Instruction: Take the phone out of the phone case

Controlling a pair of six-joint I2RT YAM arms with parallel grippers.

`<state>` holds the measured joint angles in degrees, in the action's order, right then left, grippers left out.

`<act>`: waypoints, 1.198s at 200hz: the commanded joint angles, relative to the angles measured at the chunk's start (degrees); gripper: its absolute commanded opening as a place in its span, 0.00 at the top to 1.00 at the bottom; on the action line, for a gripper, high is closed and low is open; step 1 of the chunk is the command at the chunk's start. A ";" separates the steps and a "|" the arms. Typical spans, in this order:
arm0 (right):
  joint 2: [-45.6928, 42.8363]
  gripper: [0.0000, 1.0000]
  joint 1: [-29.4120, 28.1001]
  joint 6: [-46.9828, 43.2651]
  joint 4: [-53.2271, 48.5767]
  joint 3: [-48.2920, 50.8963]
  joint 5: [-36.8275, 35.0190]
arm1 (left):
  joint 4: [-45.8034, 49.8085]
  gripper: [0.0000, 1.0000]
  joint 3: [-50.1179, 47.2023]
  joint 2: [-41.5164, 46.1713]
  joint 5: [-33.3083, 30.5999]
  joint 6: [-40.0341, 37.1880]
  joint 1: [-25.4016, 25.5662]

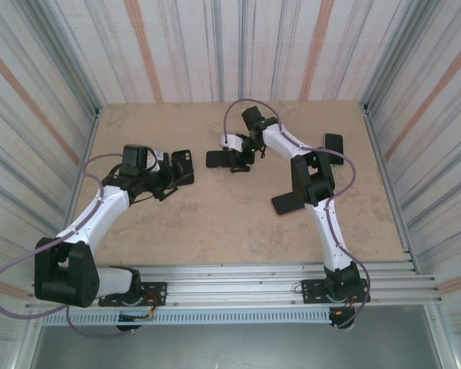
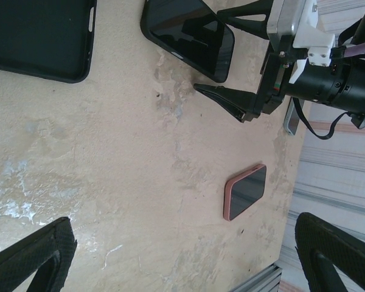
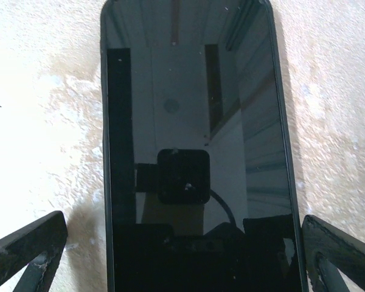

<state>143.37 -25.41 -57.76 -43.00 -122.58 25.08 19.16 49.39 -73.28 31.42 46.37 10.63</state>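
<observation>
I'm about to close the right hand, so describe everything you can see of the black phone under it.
The phone is a black slab with rounded corners and a glossy screen mirroring the camera. A thin black rim, seemingly a case, frames it. It lies flat, screen up, on the tan table, under the open right hand, whose fingers flank its sides without clearly touching.

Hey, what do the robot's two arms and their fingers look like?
The left arm and right arm have white links, black joint housings and a looping purple cable each. Their fingers are black, textured wedges.
</observation>
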 commanded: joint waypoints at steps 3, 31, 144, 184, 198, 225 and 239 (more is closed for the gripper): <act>0.50 0.01 -1.72 -1.65 -3.55 -1.08 -2.50 | 1.67 0.03 0.98 1.48 0.55 -1.88 0.26; 0.98 0.01 -2.87 -1.29 -3.95 -1.17 -4.68 | 2.00 0.03 0.59 1.63 1.06 -2.34 0.02; 3.60 0.12 -3.86 1.58 -6.29 -5.01 -8.60 | 2.37 0.03 -1.13 2.18 2.96 -3.48 -1.81; 4.71 0.18 -3.69 3.45 -8.68 -5.83 -11.08 | 2.38 0.03 -1.07 1.82 3.31 -3.65 -2.02; 5.23 0.21 -3.51 4.24 -9.53 -6.82 -12.25 | 2.29 0.03 -0.94 1.40 3.47 -3.65 -2.02; 5.78 0.26 -3.49 4.66 -9.62 -7.31 -14.15 | 2.29 0.03 -0.56 0.76 3.56 -3.73 -2.06; 6.08 0.27 -3.72 4.66 -10.07 -7.58 -15.08 | 2.29 0.03 -0.39 0.46 3.65 -3.83 -2.02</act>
<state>145.86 -29.21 -54.24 -49.19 -129.78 15.40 19.94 48.88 -72.55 33.61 43.97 8.95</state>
